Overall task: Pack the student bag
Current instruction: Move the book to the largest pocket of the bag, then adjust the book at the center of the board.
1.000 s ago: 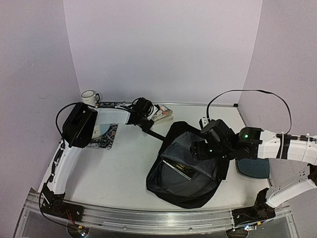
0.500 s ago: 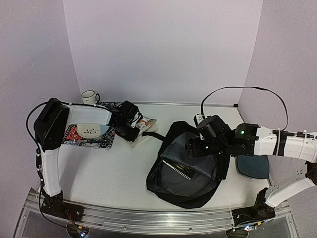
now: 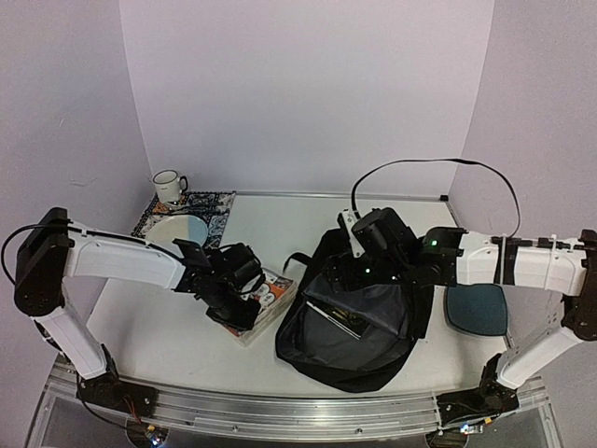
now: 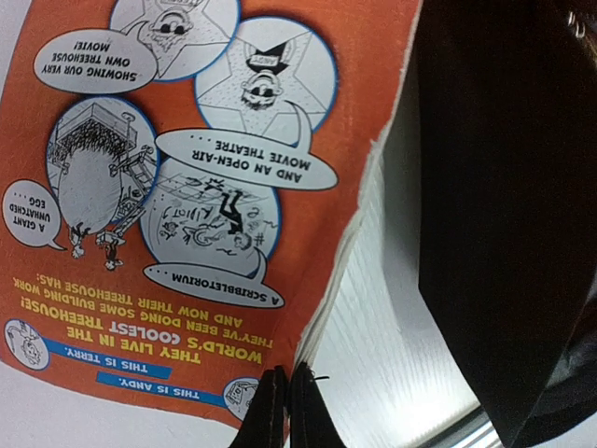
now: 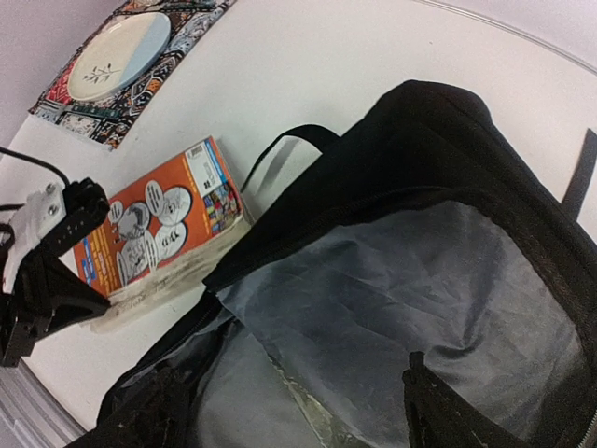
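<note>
Top view, 6 o'clock = arm bases.

- Student bag [image 3: 359,338]: lies on the table [image 3: 159,327] slightly toward 5 o'clock of centre. Mouth is open and the grey lining shows. A flat dark item with a pale edge is inside.
- Book [image 3: 269,299]: orange cover with cartoon panels. Held tilted by the left gripper at the bag's 9 o'clock, just beside the black fabric. Contact with the bag cannot be told.
- Left gripper [image 4: 286,411]: fingers together, pinched on the edge of the book's cover. It sits at the book's 8 o'clock side.
- Right gripper [image 5: 298,373]: fingers wide apart and low over the bag's open mouth, toward its 12 o'clock rim. Nothing is between them but lining. Whether the tips touch the fabric is not visible.
- Teal pad [image 3: 476,310]: flat at the bag's 3 o'clock, near the bag.
- Patterned mat [image 3: 213,203]: at 10 o'clock of the table, carrying a pale plate [image 3: 182,230].
- Mug [image 3: 168,184]: white, upright, at the mat's far left corner, farthest back.
</note>
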